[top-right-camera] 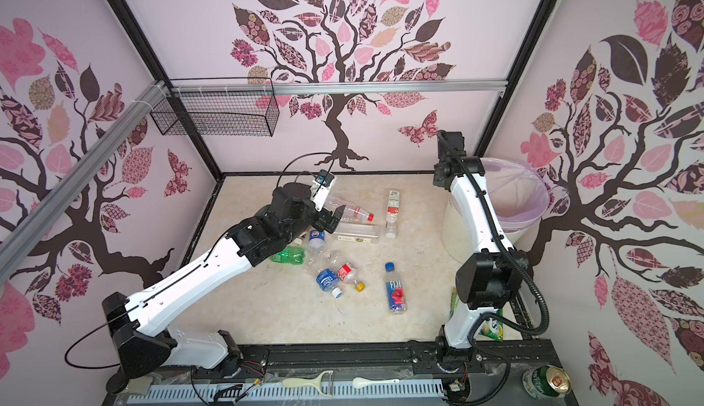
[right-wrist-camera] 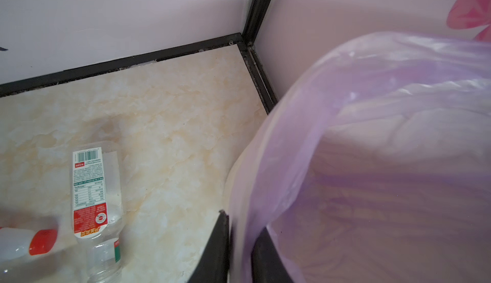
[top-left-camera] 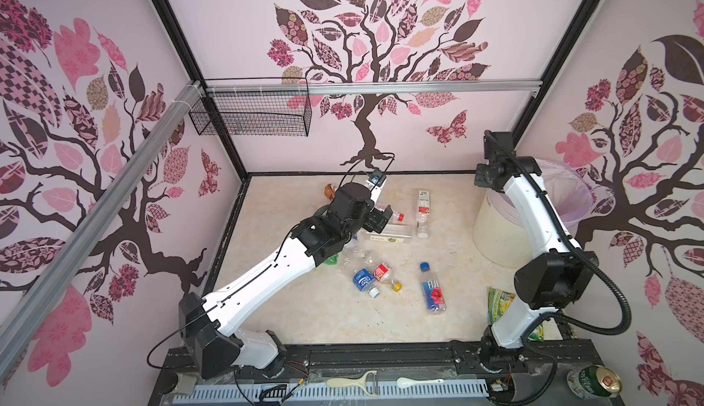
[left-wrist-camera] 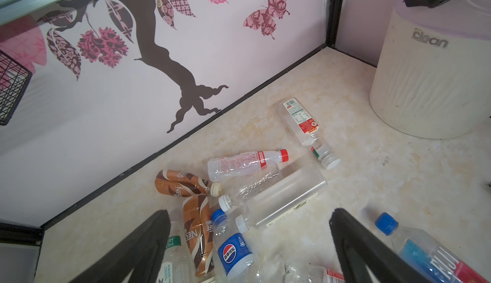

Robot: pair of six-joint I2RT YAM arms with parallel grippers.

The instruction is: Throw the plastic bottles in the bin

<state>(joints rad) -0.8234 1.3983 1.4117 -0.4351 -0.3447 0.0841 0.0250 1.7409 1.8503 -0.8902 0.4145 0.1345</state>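
Wrist and external views | right jaws pinching lilac liner (right-wrist-camera: 292, 135) at bin (top-left-camera: 491, 232) rim, 2 o'clock, probably steadying it | left jaws spread over plastic bottles (left-wrist-camera: 233, 252), 12 o'clock, poised for pickup

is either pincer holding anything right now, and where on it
Yes: the right pincer is shut on the lilac liner, at the rim of the bin. The left pincer is open above the bottles, holding nothing.

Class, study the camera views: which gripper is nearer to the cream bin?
Right. The right gripper sits at the rim of the bin, against its lilac liner. The left gripper hangs open over the plastic bottles, well apart from the bin.
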